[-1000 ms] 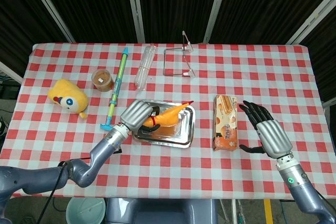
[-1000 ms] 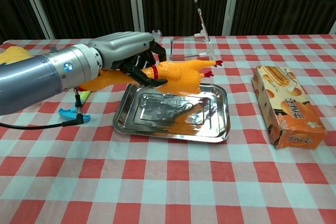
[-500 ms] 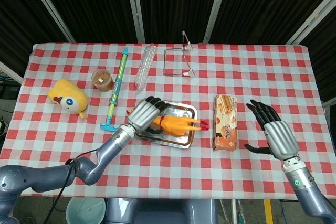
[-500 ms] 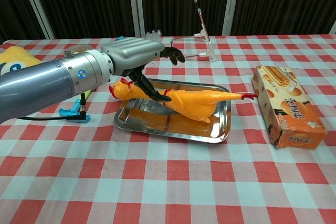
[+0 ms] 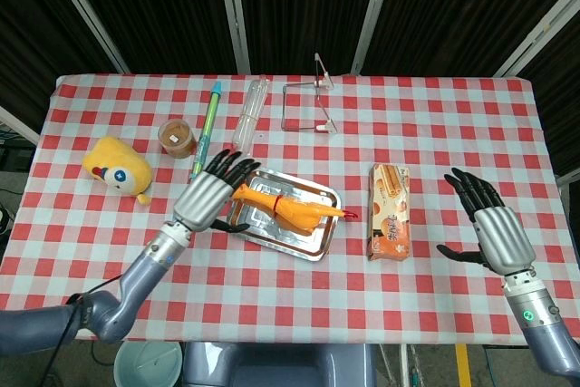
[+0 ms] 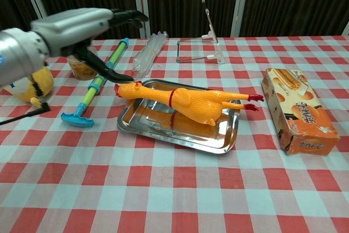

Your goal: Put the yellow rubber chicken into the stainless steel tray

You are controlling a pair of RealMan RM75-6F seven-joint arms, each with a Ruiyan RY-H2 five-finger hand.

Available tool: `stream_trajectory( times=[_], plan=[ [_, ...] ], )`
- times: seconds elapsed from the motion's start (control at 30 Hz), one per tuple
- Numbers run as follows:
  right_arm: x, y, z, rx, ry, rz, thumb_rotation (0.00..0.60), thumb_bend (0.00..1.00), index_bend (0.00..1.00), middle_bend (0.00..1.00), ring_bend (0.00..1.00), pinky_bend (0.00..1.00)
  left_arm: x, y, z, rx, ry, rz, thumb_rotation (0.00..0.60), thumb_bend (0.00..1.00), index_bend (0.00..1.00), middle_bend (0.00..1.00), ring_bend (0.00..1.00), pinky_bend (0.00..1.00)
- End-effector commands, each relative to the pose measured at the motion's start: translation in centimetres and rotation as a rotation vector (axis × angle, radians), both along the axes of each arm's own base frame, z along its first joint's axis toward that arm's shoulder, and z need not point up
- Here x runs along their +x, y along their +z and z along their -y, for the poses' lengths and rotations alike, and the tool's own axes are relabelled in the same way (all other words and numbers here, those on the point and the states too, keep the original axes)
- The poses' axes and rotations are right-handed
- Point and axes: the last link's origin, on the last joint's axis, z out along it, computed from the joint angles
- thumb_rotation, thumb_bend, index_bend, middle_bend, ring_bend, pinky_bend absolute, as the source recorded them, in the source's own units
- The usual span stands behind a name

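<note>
The yellow rubber chicken [image 6: 188, 101] lies in the stainless steel tray [image 6: 143, 130], just right of the left hand [image 5: 207, 195], whose fingers are spread, holding nothing. Best to draw clear without nudging it. The right hand [image 5: 497, 231] is open too. The orange box [image 6: 297, 110] bears unreadable print.

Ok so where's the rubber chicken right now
In both views the yellow rubber chicken lies in the stainless steel tray near the table's middle, between the open left hand and the biscuit box.
</note>
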Motion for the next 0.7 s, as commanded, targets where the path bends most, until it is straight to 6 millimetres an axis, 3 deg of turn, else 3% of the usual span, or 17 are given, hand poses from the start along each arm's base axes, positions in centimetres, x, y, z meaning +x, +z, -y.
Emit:
stream_trajectory(
  times=[0.03, 0.23, 0.43, 0.7],
  plan=[
    [-0.6, 0.6, -0.1, -0.014, 0.003, -0.007, 0.600, 0.05, 0.00, 0.00, 0.00, 0.09, -4.0, 3.5, 2.4, 0.030, 0.076, 0.042, 0.600, 0.06, 0.09, 0.11, 0.01, 0.04],
    [-2.0, 0.3, -0.8, -0.055, 0.010, -0.132, 0.600, 0.05, 0.00, 0.00, 0.00, 0.08, -9.5, 7.8, 5.9, 0.119, 0.219, 0.075, 0.600, 0.06, 0.11, 0.11, 0.01, 0.04],
    [-3.6, -0.8, -2.0, -0.145, -0.006, -0.286, 0.600, 0.05, 0.00, 0.00, 0.00, 0.06, -14.8, 10.7, 9.6, 0.196, 0.360, 0.044, 0.600, 0.06, 0.13, 0.11, 0.01, 0.04],
    [-4.8, -1.8, -4.0, -0.173, -0.086, -0.296, 0.600, 0.05, 0.00, 0.00, 0.00, 0.02, -17.8, 12.6, 14.3, 0.281, 0.439, 0.021, 0.600, 0.06, 0.16, 0.11, 0.01, 0.04]
  ],
)
